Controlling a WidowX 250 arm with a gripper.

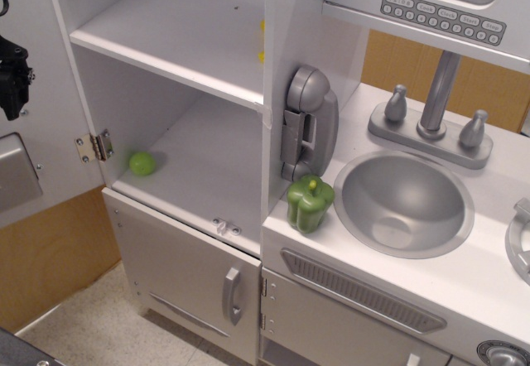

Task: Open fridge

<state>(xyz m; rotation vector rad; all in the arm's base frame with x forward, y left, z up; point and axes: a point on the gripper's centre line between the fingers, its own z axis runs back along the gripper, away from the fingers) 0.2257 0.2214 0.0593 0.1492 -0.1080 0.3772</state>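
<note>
The fridge [207, 43] is a tall silver-grey toy cabinet with white shelves inside, and it stands open. Its upper door [45, 117] is swung wide to the left, with the back of the dispenser box [16, 171] showing on it. My gripper [12, 76] is a black shape at the far left edge, in front of the open door. Its fingers are cut off by the frame, so I cannot tell whether they are open or shut. A small green ball [142, 164] lies on the lower shelf.
The smaller lower door [190, 275] with a short handle is shut. A grey toy phone [308, 122] hangs on the fridge's side. A green pepper [310, 204] stands on the counter beside the sink [404, 200]. A microwave keypad [443, 14] is above.
</note>
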